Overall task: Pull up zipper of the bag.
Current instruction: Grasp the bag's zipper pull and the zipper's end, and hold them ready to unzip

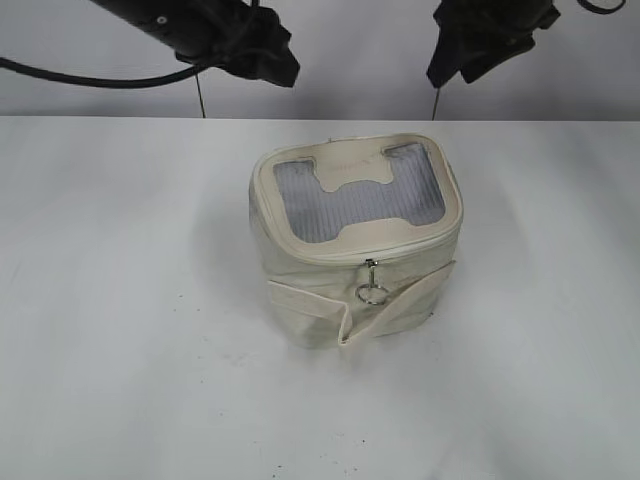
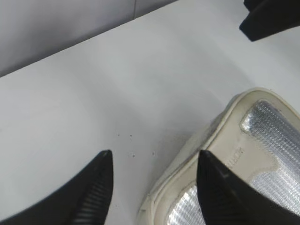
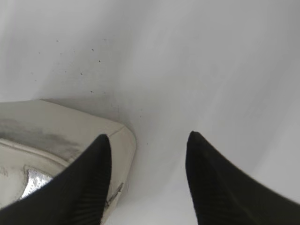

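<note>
The cream bag [image 1: 355,240] stands mid-table, its grey H-shaped panel [image 1: 358,195] facing up. The zipper [image 1: 400,250] runs round the top rim; a silver slider with a ring pull [image 1: 372,290] hangs at the front. My left gripper [image 1: 270,62] hovers high behind the bag's left; it is open and empty [image 2: 154,161], with the bag's corner [image 2: 243,140] under its right finger. My right gripper [image 1: 450,62] hovers high behind the bag's right, open and empty [image 3: 147,143], with the bag's edge [image 3: 61,126] under its left finger.
The white table [image 1: 120,300] spreads all round the bag. A grey wall [image 1: 350,60] runs behind the table's far edge. A loose cream strap band [image 1: 310,302] wraps the bag's lower body.
</note>
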You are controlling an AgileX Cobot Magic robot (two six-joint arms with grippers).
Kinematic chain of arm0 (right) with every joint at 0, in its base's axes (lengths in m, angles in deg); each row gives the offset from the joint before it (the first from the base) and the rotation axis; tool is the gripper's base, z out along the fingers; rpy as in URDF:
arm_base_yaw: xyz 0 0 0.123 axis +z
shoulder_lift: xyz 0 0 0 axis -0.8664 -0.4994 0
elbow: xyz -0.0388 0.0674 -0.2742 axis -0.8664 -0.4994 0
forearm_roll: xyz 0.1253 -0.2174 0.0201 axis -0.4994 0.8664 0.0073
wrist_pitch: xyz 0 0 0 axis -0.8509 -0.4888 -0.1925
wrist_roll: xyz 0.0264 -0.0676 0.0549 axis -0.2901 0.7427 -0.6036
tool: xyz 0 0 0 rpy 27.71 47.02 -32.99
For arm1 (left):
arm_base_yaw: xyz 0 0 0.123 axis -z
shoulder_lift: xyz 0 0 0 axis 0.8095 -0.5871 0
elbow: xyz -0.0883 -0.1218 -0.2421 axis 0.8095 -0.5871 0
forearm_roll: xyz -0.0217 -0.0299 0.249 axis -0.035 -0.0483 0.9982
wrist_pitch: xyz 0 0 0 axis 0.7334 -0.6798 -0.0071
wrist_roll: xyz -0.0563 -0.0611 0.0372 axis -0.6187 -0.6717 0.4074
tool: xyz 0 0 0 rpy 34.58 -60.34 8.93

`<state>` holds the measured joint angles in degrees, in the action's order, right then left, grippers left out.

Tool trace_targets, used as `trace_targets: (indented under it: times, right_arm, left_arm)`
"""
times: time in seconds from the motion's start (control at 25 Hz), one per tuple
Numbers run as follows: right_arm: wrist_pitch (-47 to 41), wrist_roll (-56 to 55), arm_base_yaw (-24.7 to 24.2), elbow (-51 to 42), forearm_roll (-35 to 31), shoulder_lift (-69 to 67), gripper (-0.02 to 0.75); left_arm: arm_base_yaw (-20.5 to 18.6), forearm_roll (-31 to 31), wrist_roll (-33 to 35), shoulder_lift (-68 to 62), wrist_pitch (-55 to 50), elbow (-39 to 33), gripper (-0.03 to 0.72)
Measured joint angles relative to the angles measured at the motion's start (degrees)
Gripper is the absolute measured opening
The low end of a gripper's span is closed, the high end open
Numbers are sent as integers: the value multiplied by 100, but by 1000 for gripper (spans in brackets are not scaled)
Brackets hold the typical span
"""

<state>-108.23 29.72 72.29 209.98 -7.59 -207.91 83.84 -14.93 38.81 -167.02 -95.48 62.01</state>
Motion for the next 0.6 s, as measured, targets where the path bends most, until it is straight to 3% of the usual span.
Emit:
trace_targets:
  times: [0.28,0.6]
  right_arm:
    - [5,171,-217,-1039,12,529,363]
    - [6,358,-224,-2099,183,1102,358]
  left_arm:
    - [0,-516,745,-1204,-1204,1702,443]
    - [0,-1422,1442,-2290,-2120,2824,445]
